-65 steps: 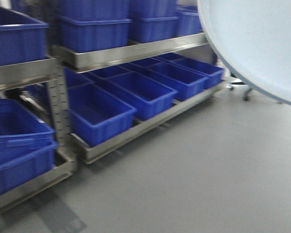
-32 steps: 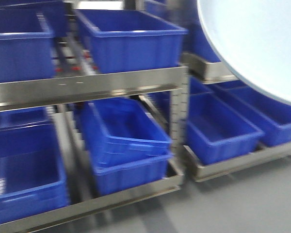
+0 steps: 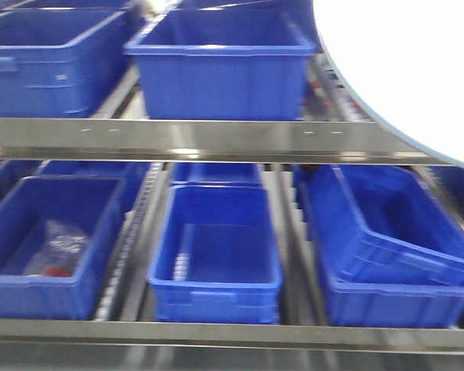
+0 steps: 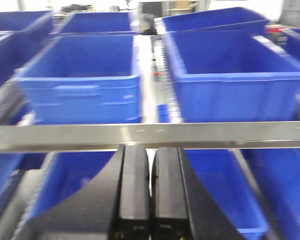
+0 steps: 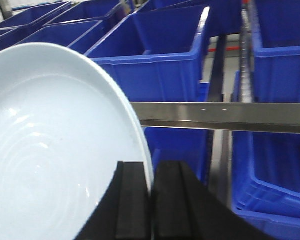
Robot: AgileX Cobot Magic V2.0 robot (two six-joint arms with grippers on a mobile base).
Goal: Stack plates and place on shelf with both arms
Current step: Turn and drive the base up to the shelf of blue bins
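**Carrying a glossy plate by its edge up to the shelf**

Clamping the right end effector point(image 5: 151, 170) on the rim of the plate point(image 5: 55, 145), with the disc spread up and to the left of the grip. Cannot tell whether a second plate sits beneath it. Likely stiff, fairly heavy, slick with glaze and breakable. Better gripped deep over the raised rim, squeezed firmly, kept from swinging, and ideally braced at the far edge by the other arm. Holding the left end effector point(image 4: 150, 155) pressed together on nothing. Straight ahead of both, a steel shelf rail point(image 4: 150, 135), with blue bins point(image 4: 80, 75) above and below it. Compared with a second ago: now facing the shelf square-on and close in the front view, no longer at an angle from off to one side. Plate unchanged in that view's upper right corner.
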